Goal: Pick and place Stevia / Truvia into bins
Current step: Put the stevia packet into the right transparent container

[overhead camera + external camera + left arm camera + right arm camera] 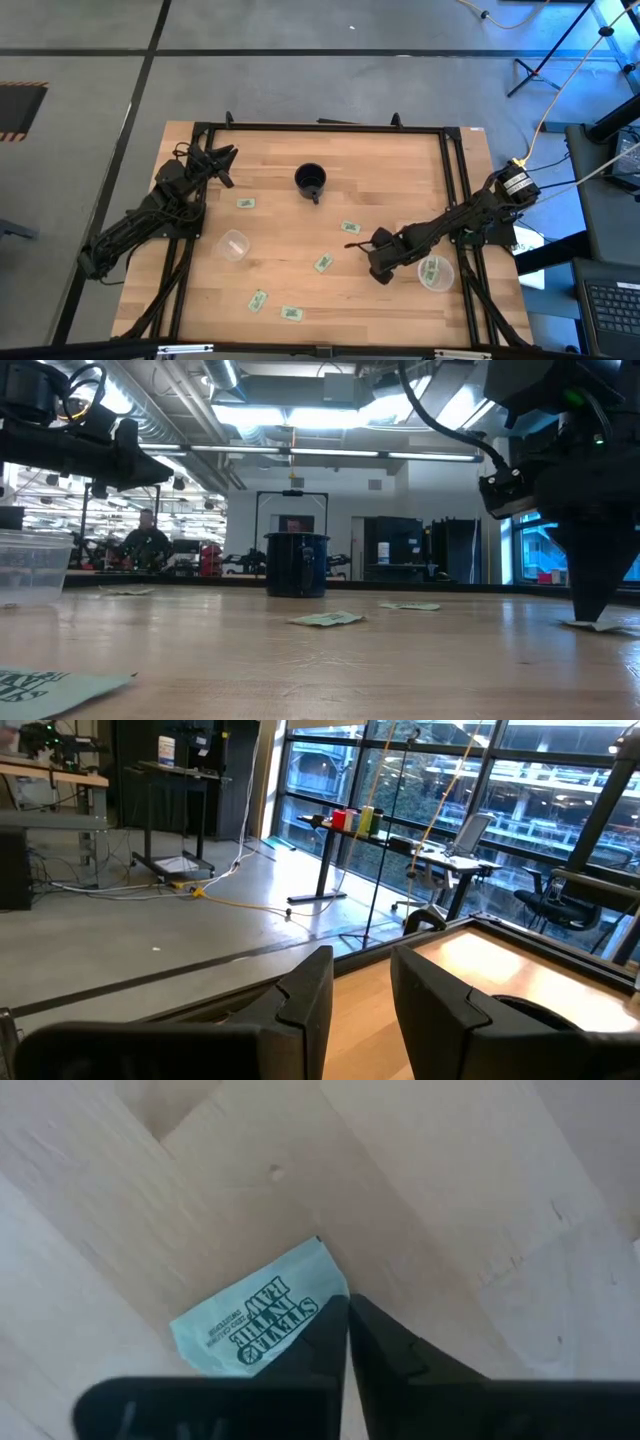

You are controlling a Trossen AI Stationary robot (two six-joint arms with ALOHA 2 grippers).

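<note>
Your right gripper (347,1330) is nearly closed just above a pale green paper sachet (255,1320) printed "STEVIA IN THE RAW", at the table's 4 o'clock beside the clear plastic cup (435,272). Left gripper (360,990) slightly apart, 10 o'clock.

1. From above, the pale wooden table (330,215) is evenly lit with only faint, soft shadows under the dark arms; a bluish cast tints the floor at the right edge.
2. At table height, long ceiling strip lights (290,415) glare white (nearly blown out), leaving the dark blue mug (296,564) in silhouette and the nearest pale green paper sachet (50,688) blurred.
3. Daylight floods through the tall glass windows (470,780) in the left wrist view.
4. In the right wrist view, the printed green sachet (262,1315) is bright and slightly soft.
</note>
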